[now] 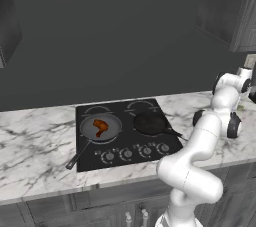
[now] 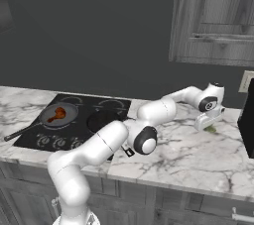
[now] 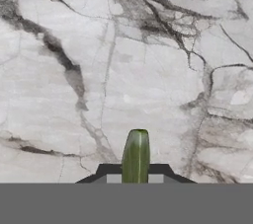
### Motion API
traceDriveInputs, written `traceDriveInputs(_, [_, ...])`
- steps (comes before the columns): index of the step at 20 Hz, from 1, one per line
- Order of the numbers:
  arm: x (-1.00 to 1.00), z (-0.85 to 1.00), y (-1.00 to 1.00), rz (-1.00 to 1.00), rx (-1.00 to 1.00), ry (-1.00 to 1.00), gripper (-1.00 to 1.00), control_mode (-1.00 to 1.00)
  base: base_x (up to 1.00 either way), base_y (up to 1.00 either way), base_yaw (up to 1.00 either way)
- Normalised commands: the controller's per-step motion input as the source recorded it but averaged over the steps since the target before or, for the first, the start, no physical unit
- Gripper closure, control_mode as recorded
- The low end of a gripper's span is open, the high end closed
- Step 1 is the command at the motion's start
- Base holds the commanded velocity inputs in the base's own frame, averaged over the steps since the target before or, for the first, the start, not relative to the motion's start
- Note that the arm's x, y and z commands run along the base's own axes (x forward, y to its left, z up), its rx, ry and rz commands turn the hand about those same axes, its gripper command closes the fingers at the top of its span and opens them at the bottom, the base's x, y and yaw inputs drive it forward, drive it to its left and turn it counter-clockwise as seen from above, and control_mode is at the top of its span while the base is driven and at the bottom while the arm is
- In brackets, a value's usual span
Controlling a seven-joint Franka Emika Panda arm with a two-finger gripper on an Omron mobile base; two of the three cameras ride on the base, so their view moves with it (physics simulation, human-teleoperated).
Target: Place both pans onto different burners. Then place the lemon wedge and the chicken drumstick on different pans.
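Note:
On the black cooktop (image 1: 131,141), the wider grey pan (image 1: 113,131) (image 2: 69,112) rests on the front left burner with the orange-brown chicken drumstick (image 1: 100,126) (image 2: 58,114) lying in it. The smaller black pan (image 1: 150,122) (image 2: 100,119) occupies the burner to its right, partly behind my arm in the right base view. Far right of the cooktop, my gripper (image 2: 207,122) (image 3: 136,177) is down at the marble counter, with the lemon wedge (image 2: 212,129) (image 3: 136,154) standing between its fingertips; the pads appear pressed against it.
A dark appliance (image 2: 247,120) stands on the counter just right of the gripper, below a wall outlet (image 2: 246,81). Upper cabinets (image 2: 213,16) hang above that spot. The grey pan's long handle (image 1: 77,155) sticks out past the cooktop's front left corner.

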Motion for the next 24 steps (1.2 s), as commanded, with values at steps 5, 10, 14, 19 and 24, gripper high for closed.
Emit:
traceDriveInputs(5, [-0.33,-0.33,0.34,-0.02,0.0,0.0,1.0,-1.0,0.0,0.0,0.0])
traceDriveInputs(10, [-0.3,-0.23,0.3,-0.02,0.0,0.0,1.0,-1.0,0.0,0.0,0.0])
traceDriveInputs(14, [-0.38,-0.18,0.3,-0.02,0.0,0.0,1.0,-1.0,0.0,0.0,0.0])
traceDriveInputs(19, [-0.34,-0.23,0.3,-0.03,-0.05,-0.07,1.0,-1.0,0.0,0.0,0.0])
traceDriveInputs(24, [-0.24,-0.17,0.31,-0.05,-0.13,-0.21,1.0,-1.0,0.0,0.0,0.0])
